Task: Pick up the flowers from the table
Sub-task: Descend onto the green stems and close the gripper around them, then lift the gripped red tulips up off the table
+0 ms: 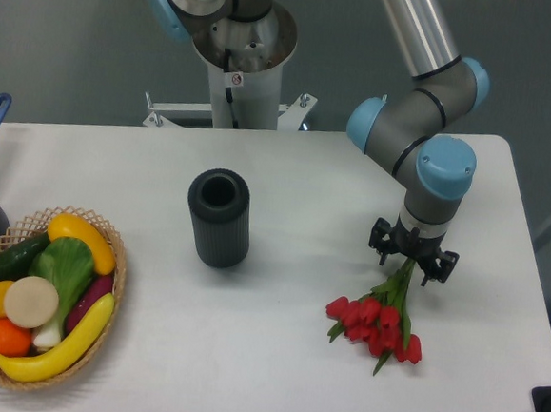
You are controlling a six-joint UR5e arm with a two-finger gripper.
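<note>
On the right side of the smooth white matte worktop lay the small bunch of red tulips with thin green stems, blooms toward the near edge and stems running up and away toward the far right. Directly over those stem ends we saw the black two-finger pincer, pointing straight down with its fingers spread to either side of the stems; it gripped nothing yet, as far as we could tell. We judged the stems were chosen because they offer a slim, firm hold without crushing blooms. Well apart to the left stood a dark upright cylinder and a wicker basket of toy produce.
</note>
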